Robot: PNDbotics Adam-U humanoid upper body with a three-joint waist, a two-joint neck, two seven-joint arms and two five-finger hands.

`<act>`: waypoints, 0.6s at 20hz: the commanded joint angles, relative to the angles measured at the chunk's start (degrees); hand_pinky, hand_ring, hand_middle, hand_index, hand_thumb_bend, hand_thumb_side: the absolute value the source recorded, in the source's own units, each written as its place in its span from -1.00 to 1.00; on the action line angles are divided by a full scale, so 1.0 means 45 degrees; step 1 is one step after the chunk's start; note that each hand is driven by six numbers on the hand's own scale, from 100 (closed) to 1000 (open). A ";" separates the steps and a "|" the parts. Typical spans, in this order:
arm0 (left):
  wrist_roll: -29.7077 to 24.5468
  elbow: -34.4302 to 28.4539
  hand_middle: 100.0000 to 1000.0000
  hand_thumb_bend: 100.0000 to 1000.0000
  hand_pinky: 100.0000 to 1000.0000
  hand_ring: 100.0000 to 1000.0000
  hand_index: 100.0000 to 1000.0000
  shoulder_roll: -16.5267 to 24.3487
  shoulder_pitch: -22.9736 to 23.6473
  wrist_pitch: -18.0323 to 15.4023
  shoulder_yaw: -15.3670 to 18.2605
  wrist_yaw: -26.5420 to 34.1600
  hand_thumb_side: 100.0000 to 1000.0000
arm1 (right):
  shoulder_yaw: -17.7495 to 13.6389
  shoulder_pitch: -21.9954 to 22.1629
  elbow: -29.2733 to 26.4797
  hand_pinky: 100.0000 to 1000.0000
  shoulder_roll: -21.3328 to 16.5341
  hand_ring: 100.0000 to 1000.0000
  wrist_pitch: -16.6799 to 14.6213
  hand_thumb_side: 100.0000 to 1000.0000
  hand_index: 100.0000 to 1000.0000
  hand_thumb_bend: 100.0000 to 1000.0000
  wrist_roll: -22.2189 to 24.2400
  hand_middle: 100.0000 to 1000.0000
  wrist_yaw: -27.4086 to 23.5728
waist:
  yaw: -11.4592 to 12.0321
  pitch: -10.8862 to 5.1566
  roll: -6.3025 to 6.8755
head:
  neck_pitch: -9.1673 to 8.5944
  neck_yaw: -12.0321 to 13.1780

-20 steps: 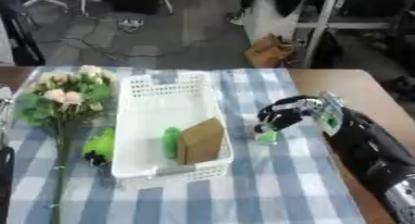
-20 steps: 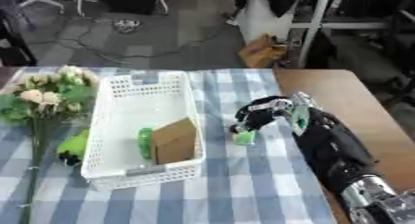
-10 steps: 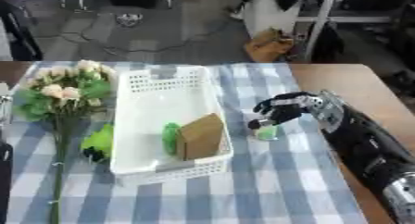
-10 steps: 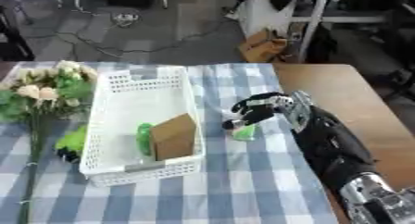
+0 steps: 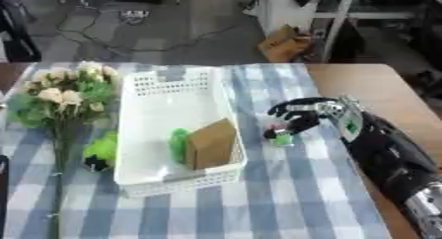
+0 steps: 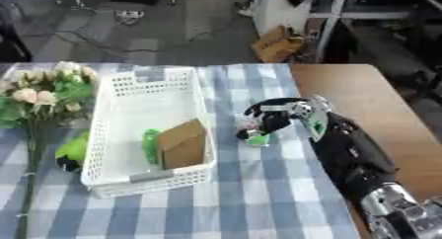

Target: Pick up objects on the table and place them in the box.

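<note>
- Flowers [image 5: 60, 97] lie at the far left on the checked cloth of the surface [image 5: 293, 193], a cream-and-green bunch with its stems running down toward me; they are outside the box, so I judge them not yet dealt with, if they count as things to pick up.
- Just right of the stems, close against the box's left wall, sits a bright green thing with a dark end [image 5: 102, 151]; I can't tell what it is, only that it is on the cloth and not in the box, so it is left to do as well.
- Next comes the white box [image 5: 172, 92], a slotted basket standing in the middle. In its near half are a green thing [image 5: 179, 143] and a brown cardboard-like piece [image 5: 211, 143] leaning beside it, touching or nearly so. Those two I count as done.
- Right of the box, near its wall but apart from it, is a small green-and-white thing [image 5: 281, 139], low at the cloth; I can't tell whether it rests on it.
- My right hand [image 5: 304, 118] is over it, fingers [image 6: 259, 119] open and not closed round it; I judge this the pick in hand, with the carry to the box not yet made.
- My left hand does not show in either view.
</note>
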 commanded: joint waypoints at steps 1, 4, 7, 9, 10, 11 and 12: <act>-0.0032 -0.0170 0.86 -1.00 0.48 0.98 0.93 0.0003 -0.0279 -0.0001 -0.0030 0.0070 0.58 | -0.0062 -0.0179 -0.0034 0.90 -0.0282 1.00 -0.0602 0.44 1.00 0.22 -0.0018 0.96 0.0620 | 0.0015 0.0089 0.0231 | -0.0184 -0.0072; -0.0041 -0.0170 0.86 -1.00 0.48 0.98 0.92 -0.0052 -0.0330 -0.0011 -0.0028 0.0080 0.58 | -0.0081 -0.0117 0.0104 0.88 -0.0334 1.00 -0.0701 0.43 1.00 0.21 -0.0085 0.93 0.0909 | 0.0062 0.0174 0.0300 | -0.0196 -0.0110; -0.0040 -0.0170 0.86 -1.00 0.48 0.98 0.92 -0.0079 -0.0359 -0.0018 -0.0019 0.0075 0.58 | -0.0066 -0.0093 0.0107 0.88 -0.0386 1.00 -0.0796 0.46 0.98 0.14 -0.0188 0.91 0.1360 | 0.0073 0.0216 0.0329 | -0.0188 -0.0110; -0.0034 -0.0170 0.86 -1.00 0.48 0.98 0.92 -0.0089 -0.0373 -0.0022 -0.0015 0.0073 0.58 | -0.0078 -0.0053 0.0133 0.83 -0.0385 1.00 -0.0903 0.44 0.97 0.10 -0.0307 0.90 0.1684 | 0.0074 0.0233 0.0342 | -0.0206 -0.0091; -0.0033 -0.0170 0.86 -1.00 0.48 0.98 0.92 -0.0091 -0.0378 -0.0023 -0.0015 0.0072 0.58 | -0.0084 -0.0036 0.0144 0.77 -0.0376 0.95 -0.0961 0.39 0.95 0.01 -0.0375 0.87 0.1820 | 0.0078 0.0240 0.0349 | -0.0228 -0.0082; -0.0033 -0.0170 0.86 -1.00 0.48 0.98 0.92 -0.0093 -0.0382 -0.0024 -0.0016 0.0071 0.58 | -0.0083 -0.0017 0.0144 0.77 -0.0363 0.95 -0.1013 0.39 0.95 0.01 -0.0470 0.87 0.1965 | 0.0081 0.0245 0.0356 | -0.0248 -0.0076; -0.0032 -0.0170 0.86 -1.00 0.48 0.98 0.92 -0.0099 -0.0388 -0.0026 -0.0017 0.0071 0.58 | -0.0059 0.0003 0.0138 0.67 -0.0357 0.90 -0.1055 0.26 0.91 -0.05 -0.0575 0.82 0.2147 | 0.0086 0.0253 0.0363 | -0.0281 -0.0083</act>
